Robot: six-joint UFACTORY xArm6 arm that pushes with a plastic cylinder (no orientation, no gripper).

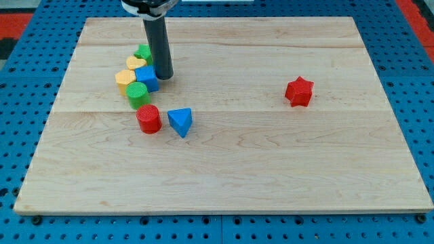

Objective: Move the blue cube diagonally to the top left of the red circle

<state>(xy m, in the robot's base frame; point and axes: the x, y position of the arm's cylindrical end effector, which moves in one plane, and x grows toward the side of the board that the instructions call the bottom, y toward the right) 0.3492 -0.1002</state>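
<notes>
The blue cube (147, 78) sits in a cluster at the view's upper left of the wooden board (271, 163). The red circle (148, 118), a short cylinder, lies below the cluster, about a block's width below the cube. My tip (165, 76) rests on the board just right of the blue cube, touching or nearly touching its right side. The dark rod rises from there to the view's top edge and hides part of the green block behind it.
Around the cube: a green block (142, 52) above, a yellow heart (136, 64), a yellow block (125, 80) at its left, a green cylinder (138, 94) below. A blue triangle (180, 121) lies right of the red circle. A red star (299, 91) sits at right.
</notes>
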